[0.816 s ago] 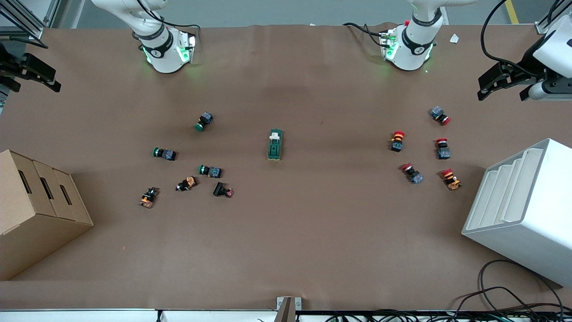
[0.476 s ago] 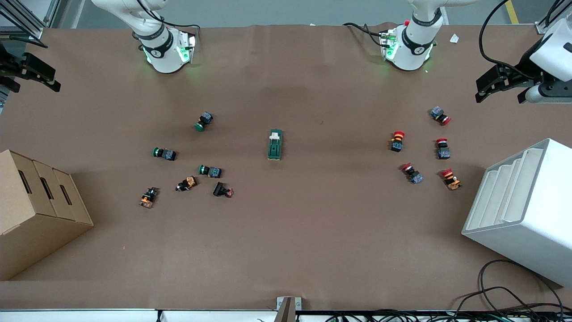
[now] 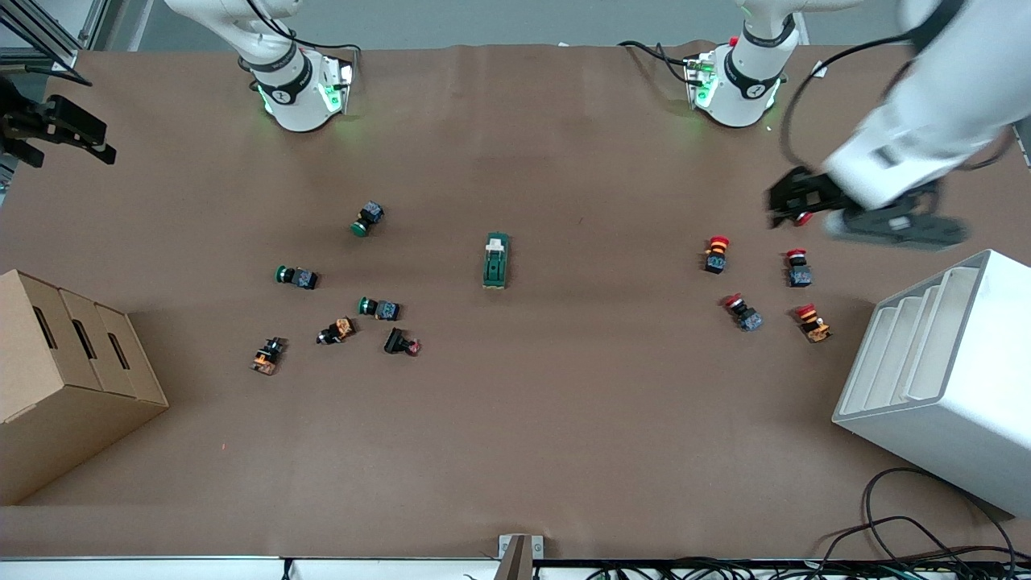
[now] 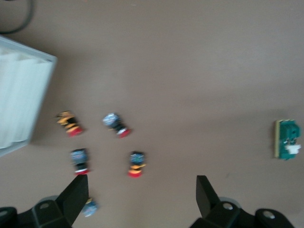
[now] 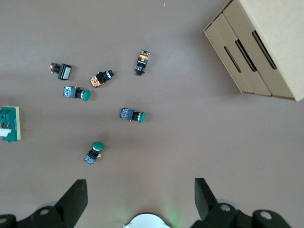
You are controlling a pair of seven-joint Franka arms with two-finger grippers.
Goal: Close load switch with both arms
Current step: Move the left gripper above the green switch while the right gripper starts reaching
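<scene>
Load switch (image 3: 496, 260) lies mid-table, bare mat all round it. Left gripper (image 3: 793, 201) up over the red push buttons (image 3: 717, 253), fingers (image 4: 205, 194) spread wide. Right gripper (image 3: 56, 129) waits at the right arm's table edge, also wide apart.

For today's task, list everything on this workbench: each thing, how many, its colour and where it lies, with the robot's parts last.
load switch: one, dark green with a white toggle, mid-table.
green buttons: three, toward the right arm's end.
dark buttons: three, black with orange or red, nearer the camera than the green ones.
red buttons: five, toward the left arm's end.
cardboard box: one, brown, right arm's end.
white rack: one, left arm's end.
cables: black, beside the rack.
left tool: black, open, over the red buttons.
right tool: black, open, over the right arm's end.
</scene>
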